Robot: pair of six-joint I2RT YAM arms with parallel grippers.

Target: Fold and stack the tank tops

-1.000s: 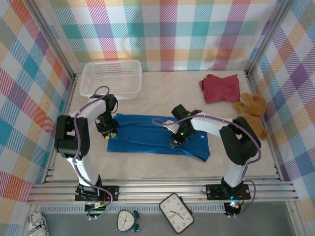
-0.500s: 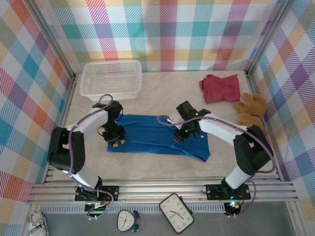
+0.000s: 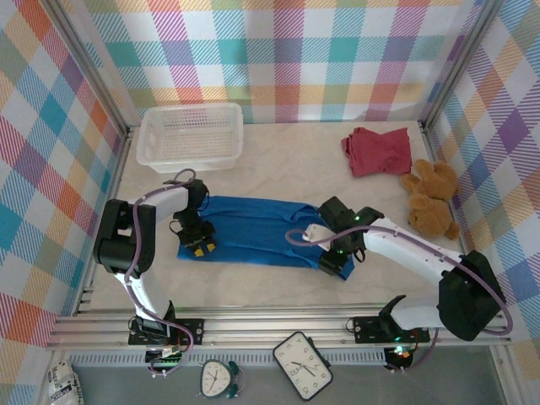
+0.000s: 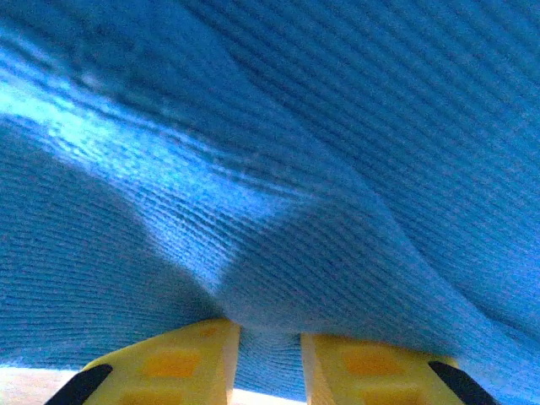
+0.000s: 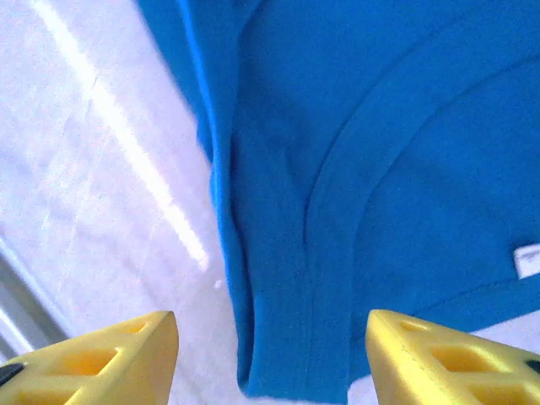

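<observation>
Two grippers sit at opposite ends of the blue tank top point(image 3: 253, 229), spread flat on the table point(image 3: 278, 160). At its left end the left gripper point(image 3: 197, 242) is down at the cloth with fingers part open. At its right edge the right gripper point(image 3: 336, 258) hangs with fingers wide apart. A dark red tank top point(image 3: 378, 150) lies crumpled far right.

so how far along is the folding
Nothing looks finished: no folded stack is on the table. In hand: the blue top lies spread out, the left claw part open on its left end, the right claw open over its right end. Left: fold it, then the bunched red pile by the teddy bear, then stack.
</observation>
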